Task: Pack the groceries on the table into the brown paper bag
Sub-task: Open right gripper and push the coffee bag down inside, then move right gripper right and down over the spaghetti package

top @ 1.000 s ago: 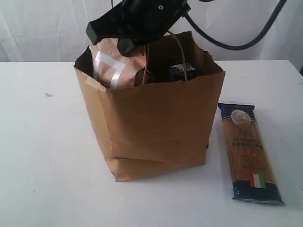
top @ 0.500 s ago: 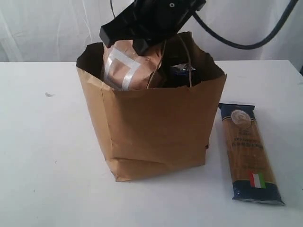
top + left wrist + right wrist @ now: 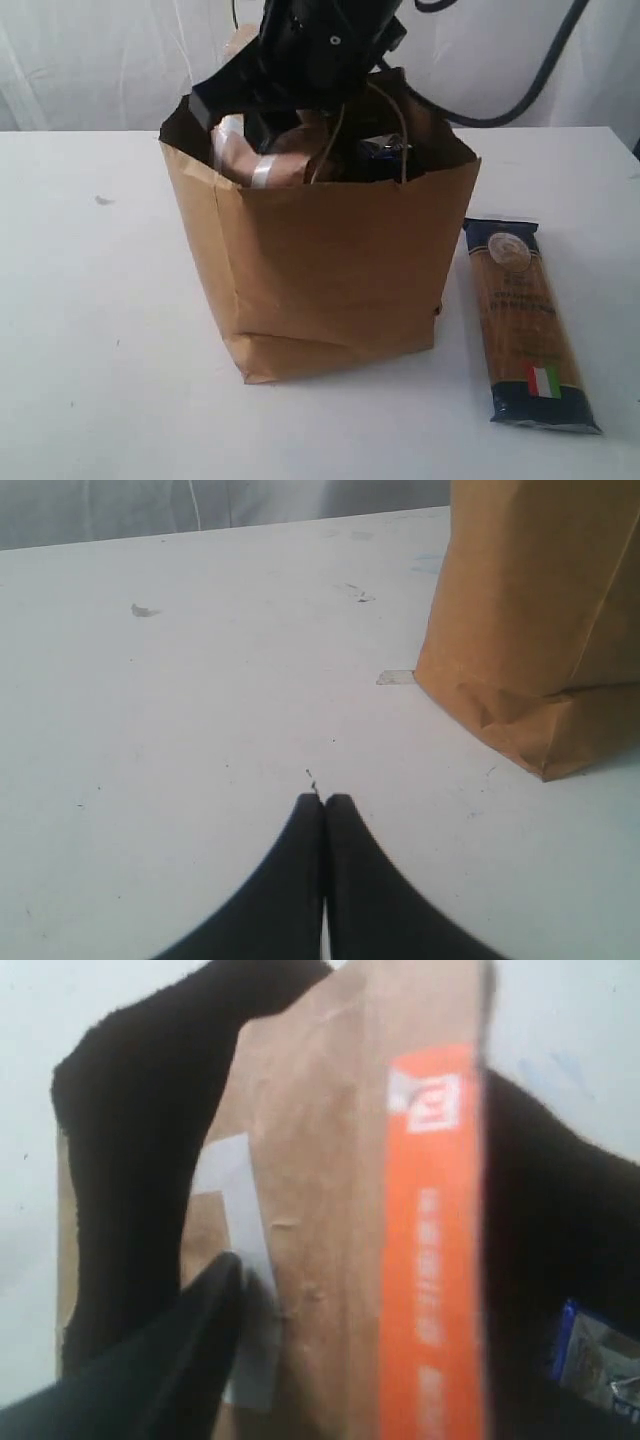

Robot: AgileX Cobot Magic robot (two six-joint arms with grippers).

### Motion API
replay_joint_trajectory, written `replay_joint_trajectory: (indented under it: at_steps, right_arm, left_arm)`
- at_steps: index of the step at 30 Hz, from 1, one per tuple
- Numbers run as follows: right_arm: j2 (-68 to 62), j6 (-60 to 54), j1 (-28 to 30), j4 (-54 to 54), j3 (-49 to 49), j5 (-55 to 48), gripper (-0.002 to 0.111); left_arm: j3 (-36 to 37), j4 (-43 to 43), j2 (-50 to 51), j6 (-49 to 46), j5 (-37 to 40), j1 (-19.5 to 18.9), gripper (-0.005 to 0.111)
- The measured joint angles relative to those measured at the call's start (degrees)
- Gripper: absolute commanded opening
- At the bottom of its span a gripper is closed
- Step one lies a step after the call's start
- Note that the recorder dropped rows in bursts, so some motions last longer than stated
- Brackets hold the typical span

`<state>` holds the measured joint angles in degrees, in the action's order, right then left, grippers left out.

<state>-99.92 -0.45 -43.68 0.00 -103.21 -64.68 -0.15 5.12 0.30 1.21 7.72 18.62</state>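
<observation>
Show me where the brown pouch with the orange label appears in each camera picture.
Exterior view: the brown pouch pokes up in the left of the brown paper bag's open mouth.
Left wrist view: not in it; only the bag's outer wall shows.
Right wrist view: the pouch fills the middle, orange label showing.
Shared landmark: the brown paper bag.

bag (image 3: 330,270) mouth half filled by pouch (image 3: 292,160), left tabletop (image 3: 90,320) open

It looked like a robot test lab: a plain white table (image 3: 90,340), a white curtain (image 3: 90,60) hung behind it, and a black robot arm (image 3: 322,42) with thick cables (image 3: 548,62).
</observation>
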Motion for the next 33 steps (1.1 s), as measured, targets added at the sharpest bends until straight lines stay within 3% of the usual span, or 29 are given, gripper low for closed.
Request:
replay_joint_trajectory:
  at_steps: [17, 33]
  right_arm:
    - [4.2, -0.6, -0.4, 1.3, -0.6, -1.0, 0.064]
    - [18.8, 1.7, -0.4, -3.0, -1.2, 3.7, 0.063]
  left_arm:
    - [0.0, 0.0, 0.0, 0.0, 0.0, 0.0, 0.000]
    - [0.0, 0.0, 0.0, 0.0, 0.0, 0.0, 0.000]
